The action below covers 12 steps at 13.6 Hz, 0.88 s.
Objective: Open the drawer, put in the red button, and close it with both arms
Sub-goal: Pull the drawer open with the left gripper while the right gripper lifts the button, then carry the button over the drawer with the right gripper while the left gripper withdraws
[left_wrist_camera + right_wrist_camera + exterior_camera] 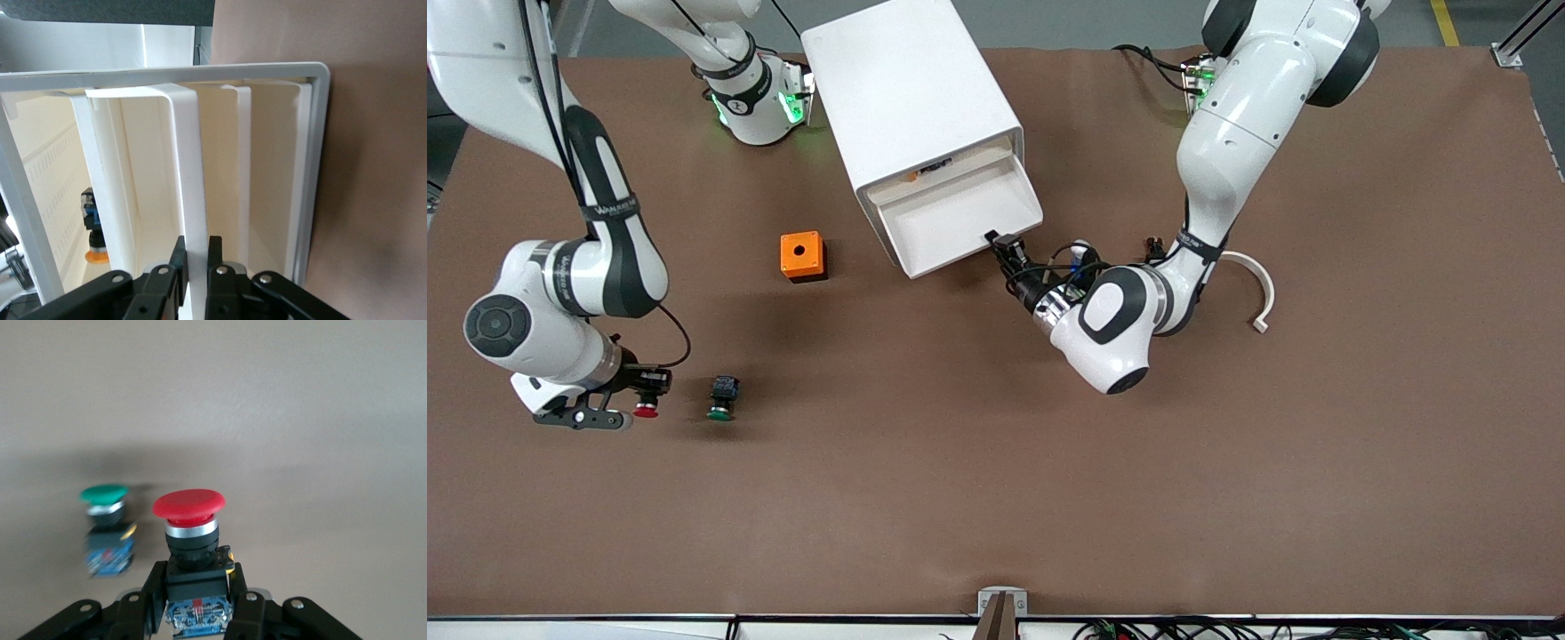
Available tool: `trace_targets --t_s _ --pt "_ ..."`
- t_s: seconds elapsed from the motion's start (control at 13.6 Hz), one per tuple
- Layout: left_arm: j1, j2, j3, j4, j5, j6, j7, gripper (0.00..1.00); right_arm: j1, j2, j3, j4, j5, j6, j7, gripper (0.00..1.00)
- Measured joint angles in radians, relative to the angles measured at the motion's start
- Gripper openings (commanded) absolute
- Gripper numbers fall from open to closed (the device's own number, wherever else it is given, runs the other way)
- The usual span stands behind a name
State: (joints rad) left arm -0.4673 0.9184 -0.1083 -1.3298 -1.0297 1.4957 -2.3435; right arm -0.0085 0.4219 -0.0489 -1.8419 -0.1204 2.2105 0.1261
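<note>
Pinching the red button [189, 513] by its body at lower left of front view, right gripper [646, 391] sits beside green button [722, 397], w/ left gripper [1003, 250] at frame center clamped on front lip of pulled-out drawer [960, 209] of white cabinet [907, 93].

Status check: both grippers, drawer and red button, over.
Left gripper shut on white plastic drawer, pulled open. Right gripper shut on red-capped push button. Green-capped button beside it, not blocking.

The red button [646, 408] is held up beside the green button [721, 397]; the drawer [960, 216] juts from the cabinet [911, 98].
</note>
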Motion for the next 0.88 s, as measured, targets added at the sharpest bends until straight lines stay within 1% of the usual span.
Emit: trace_targets --t_s 0.07,0.15,0.22,0.29,0.37,0.59,0.88 --pt "0.002 0.0 0.008 0.007 0.0 0.0 0.0 0.0 0.028 -0.042 0.001 0.001 0.001 -0.066 0.056 0.28" --pt "0.004 0.0 0.016 0.013 0.0 0.001 0.002 0.11 0.057 -0.081 0.002 0.001 0.001 -0.131 0.122 0.28" --pt "0.008 0.0 0.022 0.017 0.0 0.001 0.009 0.4 0.085 -0.117 0.003 0.0 0.002 -0.192 0.198 0.28" --pt "0.014 0.0 0.023 0.019 0.0 0.002 0.02 0.74 0.111 -0.145 0.006 0.0 0.007 -0.24 0.275 0.28" --pt "0.018 0.0 0.024 0.02 0.0 0.006 0.036 1.0 0.137 -0.167 0.009 0.0 0.028 -0.28 0.349 0.28" --pt "0.028 0.0 0.032 0.026 0.0 0.007 0.07 1.0 0.219 -0.225 0.013 0.006 0.153 -0.41 0.526 0.28" --pt "0.056 -0.007 0.048 0.091 0.0 0.009 0.082 1.0 0.315 -0.256 0.015 0.082 0.237 -0.559 0.778 0.28"
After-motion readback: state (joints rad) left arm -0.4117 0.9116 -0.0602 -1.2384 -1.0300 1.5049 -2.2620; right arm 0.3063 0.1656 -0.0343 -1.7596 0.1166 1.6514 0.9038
